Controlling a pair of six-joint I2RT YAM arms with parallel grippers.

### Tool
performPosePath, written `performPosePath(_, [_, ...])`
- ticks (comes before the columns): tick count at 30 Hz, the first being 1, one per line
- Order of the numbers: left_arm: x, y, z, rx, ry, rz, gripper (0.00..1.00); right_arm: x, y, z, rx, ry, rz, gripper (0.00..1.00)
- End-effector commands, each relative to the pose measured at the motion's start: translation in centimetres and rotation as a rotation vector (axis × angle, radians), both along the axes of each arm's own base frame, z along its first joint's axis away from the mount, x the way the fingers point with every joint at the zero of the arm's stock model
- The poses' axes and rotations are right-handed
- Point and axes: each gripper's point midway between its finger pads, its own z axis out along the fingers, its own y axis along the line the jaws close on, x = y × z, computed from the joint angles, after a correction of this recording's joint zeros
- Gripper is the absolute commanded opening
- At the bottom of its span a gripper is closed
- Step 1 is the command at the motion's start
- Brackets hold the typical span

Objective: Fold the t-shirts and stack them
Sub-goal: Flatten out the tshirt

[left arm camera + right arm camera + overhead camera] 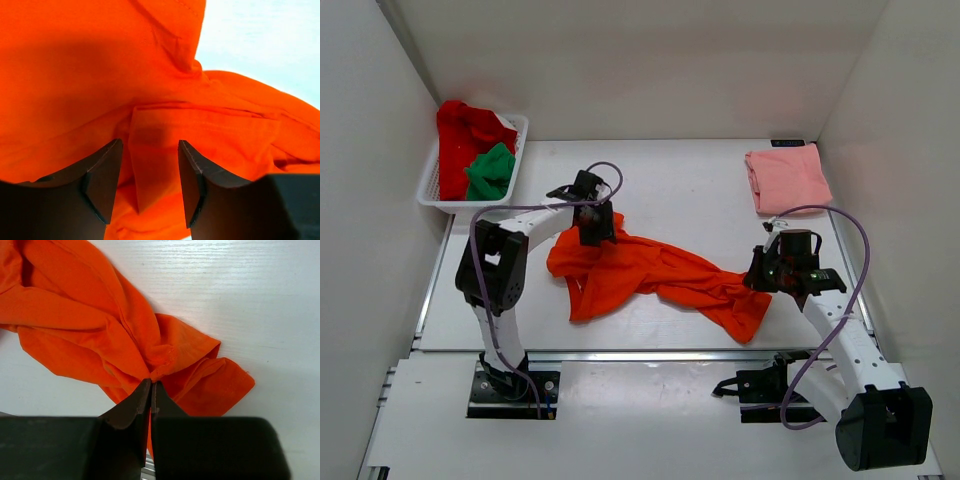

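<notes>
A bright orange t-shirt (650, 277) lies crumpled across the middle of the table. My left gripper (594, 232) hovers over its upper left part with its jaws open, and a fold of orange cloth (150, 165) stands between the fingers, not pinched. My right gripper (764, 275) is shut on a bunched edge of the orange t-shirt (165, 360) at its right end. A pale salmon pink t-shirt (788, 177) lies folded at the back right. A red t-shirt (460, 135) and a green t-shirt (492, 172) sit in the basket.
A white slotted plastic basket (518, 150) stands at the back left corner, next to the left wall. White walls close in the table on the left, right and back. The arm bases stand at the near edge.
</notes>
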Motion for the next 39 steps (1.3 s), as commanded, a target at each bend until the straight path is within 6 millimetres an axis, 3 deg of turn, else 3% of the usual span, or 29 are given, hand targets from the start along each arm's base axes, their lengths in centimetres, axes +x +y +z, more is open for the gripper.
performPosePath(1, [0.6, -1.2, -0.2, 0.002, 0.006, -0.009, 0.60, 0.7, 0.2, 0.4, 0.010, -0.040, 0.002, 0.00])
performPosePath(4, [0.1, -1.2, -1.3, 0.038, 0.060, -0.017, 0.62, 0.5, 0.3, 0.2, 0.017, -0.031, 0.004, 0.00])
performPosePath(6, [0.0, -1.8, -1.1, 0.012, 0.074, -0.036, 0.37, 0.7, 0.4, 0.4, 0.019, -0.040, 0.008, 0.00])
performPosePath(7, [0.3, -1.9, -0.2, 0.002, 0.054, -0.034, 0.12, 0.9, 0.4, 0.7, 0.019, -0.049, 0.009, 0.00])
performPosePath(8, [0.6, -1.9, 0.5, -0.009, 0.040, -0.023, 0.00, 1.0, 0.3, 0.6, 0.019, -0.048, 0.003, 0.00])
performPosePath(9, [0.8, -1.7, 1.1, -0.014, 0.026, -0.014, 0.00, 1.0, 0.3, 0.5, 0.014, -0.043, 0.003, 0.00])
performPosePath(12, [2.1, -2.0, 6.0, -0.055, -0.063, -0.004, 0.00, 2.0, 0.1, 2.2, 0.012, -0.094, -0.007, 0.00])
performPosePath(14, [3.4, -1.7, 10.8, -0.082, -0.149, 0.008, 0.00, 2.7, 0.1, 3.7, 0.020, -0.141, -0.017, 0.00])
performPosePath(15, [3.5, -1.0, 11.7, -0.076, -0.154, 0.019, 0.00, 3.4, -0.2, 5.1, 0.020, -0.184, -0.030, 0.00])
performPosePath(17, [4.4, 0.2, 16.8, -0.111, -0.249, 0.050, 0.00, 4.2, -0.2, 7.3, 0.034, -0.244, -0.041, 0.00])
performPosePath(18, [4.1, 0.2, 17.7, -0.118, -0.258, 0.049, 0.00, 4.6, -0.2, 8.7, 0.041, -0.275, -0.046, 0.00])
performPosePath(20, [3.9, 1.6, 22.4, -0.163, -0.344, 0.082, 0.00, 5.1, -0.2, 11.1, 0.062, -0.353, -0.050, 0.00])
performPosePath(24, [2.4, 3.3, 29.0, -0.227, -0.484, 0.093, 0.00, 5.8, -0.3, 16.4, 0.101, -0.483, -0.053, 0.00])
performPosePath(26, [1.8, 3.6, 29.8, -0.231, -0.497, 0.093, 0.00, 5.7, -0.2, 17.8, 0.104, -0.502, -0.053, 0.00])
performPosePath(29, [0.1, 3.9, 28.3, -0.225, -0.432, 0.068, 0.00, 5.1, 0.4, 17.4, 0.097, -0.435, -0.021, 0.00])
performPosePath(32, [-1.2, 4.1, 28.8, -0.236, -0.451, 0.066, 0.00, 3.8, 1.3, 18.2, 0.109, -0.459, -0.005, 0.00])
performPosePath(35, [-1.3, 4.8, 28.4, -0.253, -0.473, 0.089, 0.00, 3.3, 1.0, 17.0, 0.111, -0.409, -0.005, 0.00])
performPosePath(36, [-1.0, 4.6, 27.5, -0.248, -0.459, 0.088, 0.00, 3.6, 0.6, 15.4, 0.103, -0.365, -0.006, 0.00])
performPosePath(39, [0.3, 3.2, 22.1, -0.198, -0.345, 0.057, 0.02, 3.6, 1.4, 12.1, 0.122, -0.284, 0.023, 0.00])
